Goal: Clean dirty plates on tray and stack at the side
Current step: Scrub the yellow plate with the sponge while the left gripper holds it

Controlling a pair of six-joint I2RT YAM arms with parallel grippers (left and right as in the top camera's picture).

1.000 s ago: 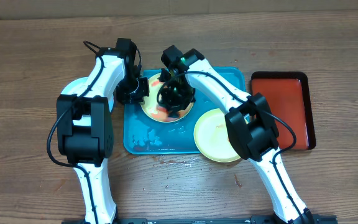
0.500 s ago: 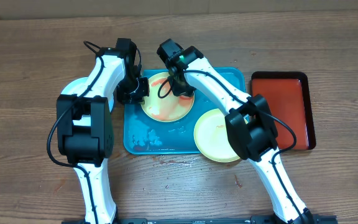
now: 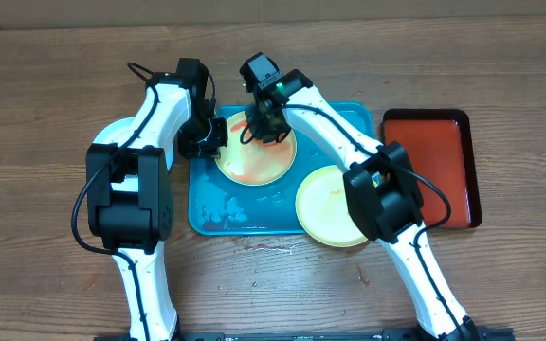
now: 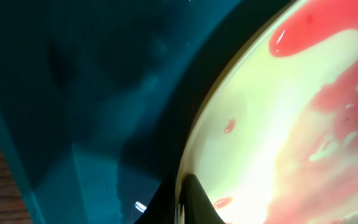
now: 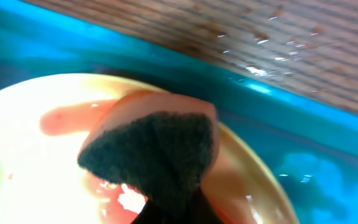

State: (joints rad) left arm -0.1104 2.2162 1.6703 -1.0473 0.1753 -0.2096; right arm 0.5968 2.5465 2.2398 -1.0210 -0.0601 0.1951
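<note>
While scanning upward from the lower edge of the overhead frame, meeting first a yellow-green plate [image 3: 328,206] overhanging the lower right rim of the tray [image 3: 211,216]. Next, at centre, finding the red-smeared plate [image 3: 259,169] lying on the tray, being pinched at its left rim by the left gripper [image 3: 213,135]. Farthest, clamping a dark sponge [image 5: 154,149] in the right gripper [image 3: 265,123], pressing it onto that plate's upper edge.

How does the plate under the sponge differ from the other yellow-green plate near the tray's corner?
The smeared plate carries red streaks; the corner plate looks clean. The smeared plate lies inside the blue tray, pinched at its rim by the left hand; the corner plate overhangs the tray's edge, unheld. Both are round and yellow-green.
</note>
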